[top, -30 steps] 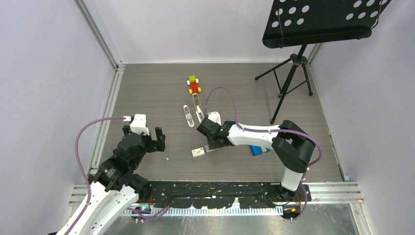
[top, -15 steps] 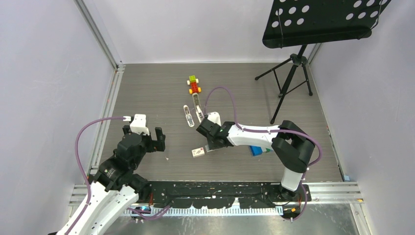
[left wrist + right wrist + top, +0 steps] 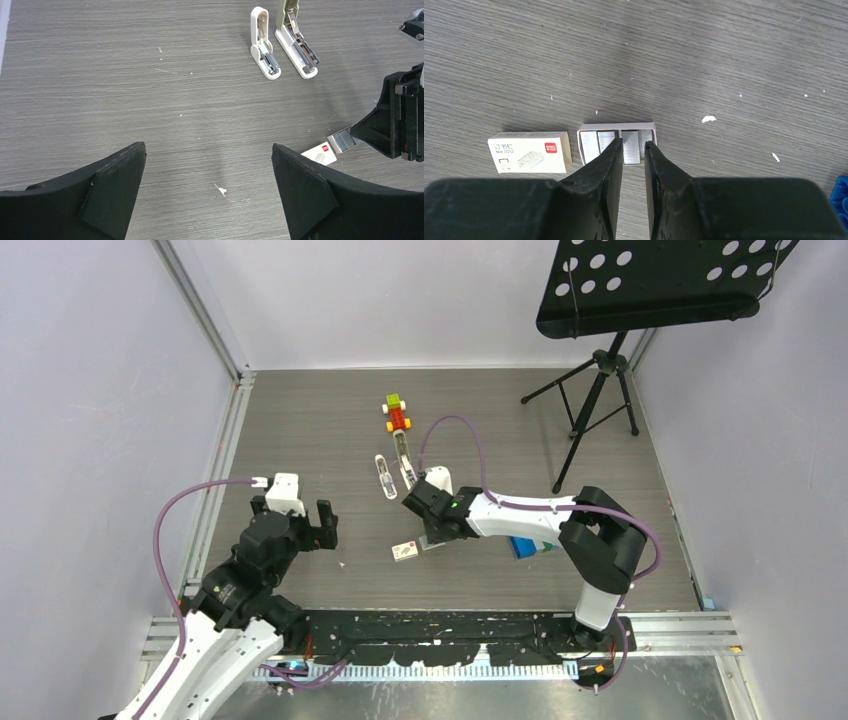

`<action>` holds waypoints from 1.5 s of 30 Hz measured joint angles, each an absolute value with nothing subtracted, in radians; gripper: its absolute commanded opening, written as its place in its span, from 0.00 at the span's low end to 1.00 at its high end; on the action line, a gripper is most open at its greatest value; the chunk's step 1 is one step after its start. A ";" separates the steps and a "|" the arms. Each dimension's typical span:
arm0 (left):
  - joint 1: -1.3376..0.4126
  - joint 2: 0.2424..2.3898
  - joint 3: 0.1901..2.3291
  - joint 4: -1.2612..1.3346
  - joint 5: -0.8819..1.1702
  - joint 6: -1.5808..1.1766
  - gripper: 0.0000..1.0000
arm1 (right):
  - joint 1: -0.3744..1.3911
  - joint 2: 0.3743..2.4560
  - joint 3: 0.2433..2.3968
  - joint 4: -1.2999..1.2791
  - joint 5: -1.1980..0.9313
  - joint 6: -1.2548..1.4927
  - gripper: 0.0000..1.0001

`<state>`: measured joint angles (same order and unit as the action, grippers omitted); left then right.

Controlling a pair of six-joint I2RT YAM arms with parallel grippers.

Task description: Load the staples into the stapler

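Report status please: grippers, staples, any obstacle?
Left gripper open, idle. Right gripper straddling one strip of staples in tray, grip unconfirmed. Stapler open, nothing blocking it.

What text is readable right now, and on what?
"订书钉": small white carton, upper left.
"No.0012": same carton, just below.
"deli": on its red mark, small, so probably that.
Staples and stapler: nothing legible.
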<state>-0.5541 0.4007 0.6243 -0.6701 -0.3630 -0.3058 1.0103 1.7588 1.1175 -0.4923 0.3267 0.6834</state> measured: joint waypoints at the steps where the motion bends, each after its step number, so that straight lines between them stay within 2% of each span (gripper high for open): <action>1: -0.554 0.401 0.624 -0.670 -0.363 -0.306 1.00 | 1.010 1.759 1.118 -0.491 0.326 0.683 0.28; 45: -0.553 0.402 0.624 -0.670 -0.358 -0.306 0.98 | 0.969 1.741 1.053 -0.396 0.338 0.667 0.28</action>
<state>-0.5529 0.4023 0.6239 -0.6697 -0.3584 -0.3058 0.9688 1.7409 1.0527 -0.3958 0.3382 0.6674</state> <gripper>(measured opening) 0.985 0.277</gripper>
